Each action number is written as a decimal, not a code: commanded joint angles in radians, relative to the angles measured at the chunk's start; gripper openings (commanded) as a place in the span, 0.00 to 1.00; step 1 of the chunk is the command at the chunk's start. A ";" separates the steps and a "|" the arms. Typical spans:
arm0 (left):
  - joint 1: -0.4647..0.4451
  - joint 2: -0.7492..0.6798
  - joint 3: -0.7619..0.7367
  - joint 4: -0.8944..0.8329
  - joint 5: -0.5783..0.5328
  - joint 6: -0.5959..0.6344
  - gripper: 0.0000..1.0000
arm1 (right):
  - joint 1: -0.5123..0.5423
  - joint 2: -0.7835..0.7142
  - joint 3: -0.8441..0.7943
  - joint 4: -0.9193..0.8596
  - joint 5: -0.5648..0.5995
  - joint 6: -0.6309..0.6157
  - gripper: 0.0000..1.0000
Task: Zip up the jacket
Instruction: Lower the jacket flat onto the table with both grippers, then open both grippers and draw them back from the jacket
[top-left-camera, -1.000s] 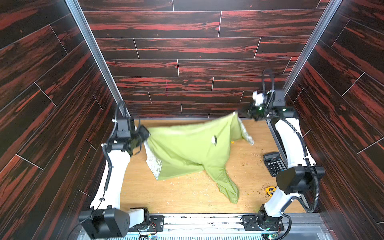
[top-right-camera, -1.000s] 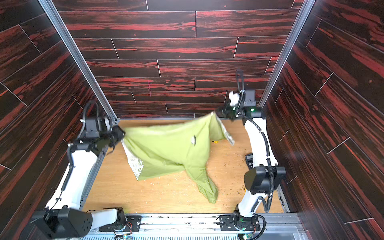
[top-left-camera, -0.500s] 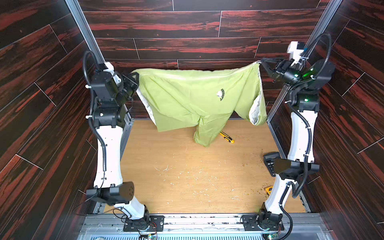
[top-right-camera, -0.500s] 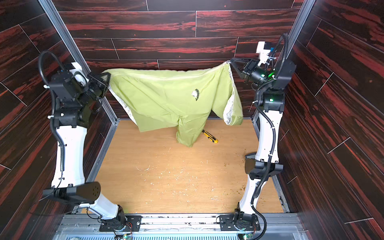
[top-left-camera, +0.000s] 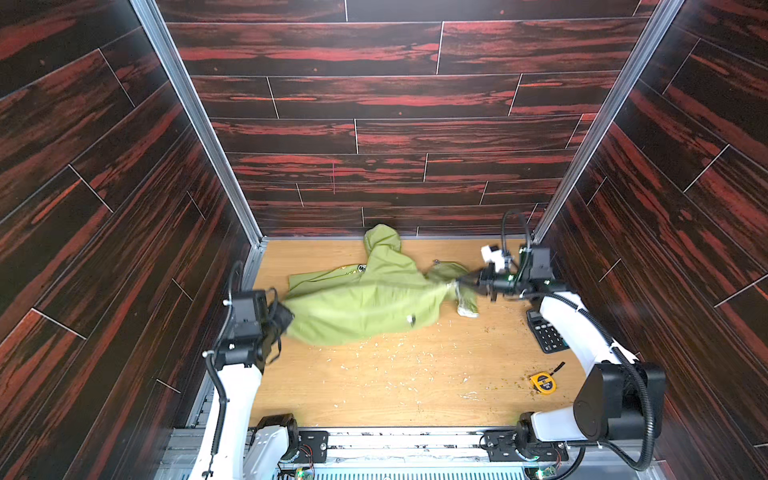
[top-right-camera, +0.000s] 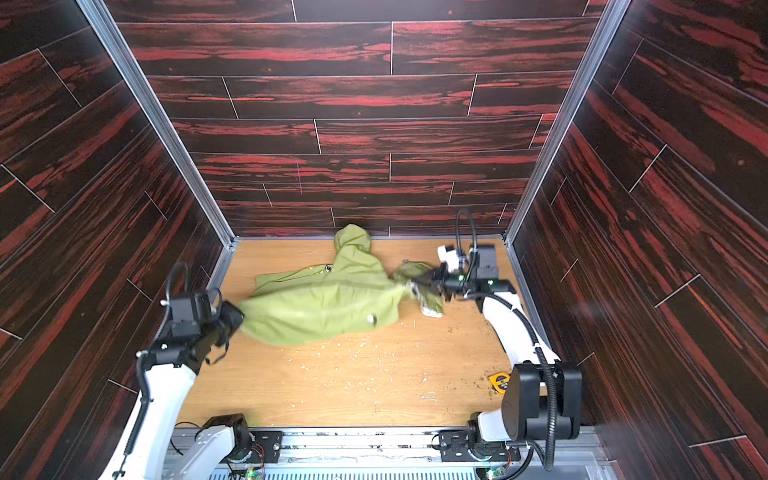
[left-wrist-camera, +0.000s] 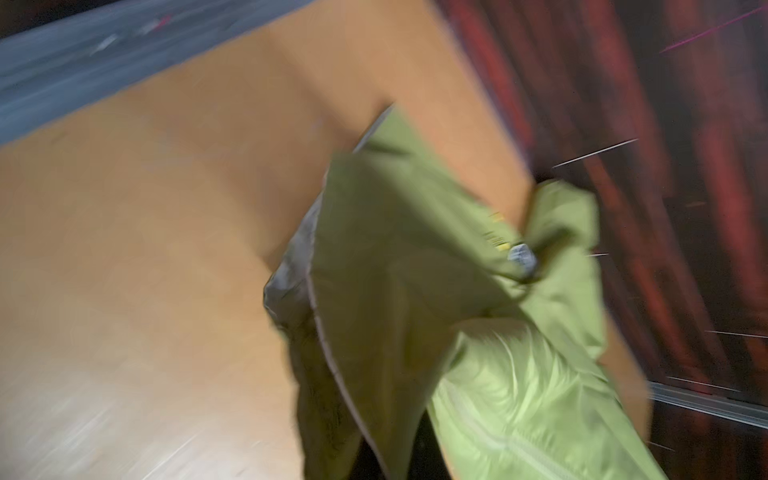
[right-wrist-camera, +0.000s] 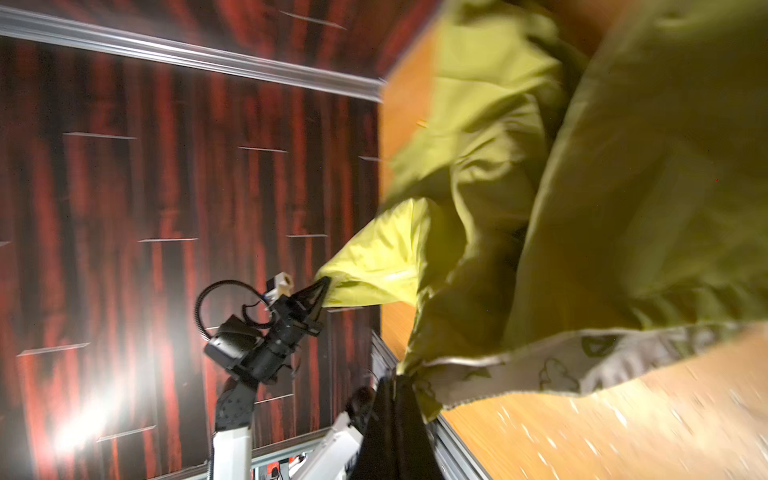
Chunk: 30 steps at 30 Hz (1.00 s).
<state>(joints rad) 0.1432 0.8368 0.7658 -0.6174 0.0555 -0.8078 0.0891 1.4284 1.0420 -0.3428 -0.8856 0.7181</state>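
Jacket (top-left-camera: 365, 303) (green and all crumpled) lies stretched low over the wooden table (top-left-camera: 395, 386), between both arms. Left gripper (top-left-camera: 287, 318) pinches one end tight. Right gripper (top-left-camera: 460, 285) pinches the other end.

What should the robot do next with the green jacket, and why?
Probably ease both ends down and apart to lay the jacket flat on the table. The left gripper and right gripper each pinch an end, yet the cloth between lies bunched and folded.

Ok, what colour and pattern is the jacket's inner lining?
The lining is whitish-grey with dark outlined figures, under the jacket and its lime-green shell; clearest in the right wrist view.
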 joint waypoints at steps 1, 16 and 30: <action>0.011 -0.077 -0.032 -0.050 -0.097 0.014 0.00 | 0.010 -0.058 -0.030 -0.045 0.040 -0.132 0.00; 0.057 0.319 0.333 -0.233 -0.182 0.153 0.76 | -0.023 0.283 0.551 -0.493 0.406 -0.209 0.55; 0.059 -0.022 0.310 -0.086 -0.140 0.207 0.92 | -0.064 0.019 0.591 -0.415 0.667 -0.250 0.67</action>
<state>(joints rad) 0.1974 0.9028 1.1244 -0.7521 -0.1116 -0.6220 0.0170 1.5768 1.6699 -0.7990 -0.3119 0.4904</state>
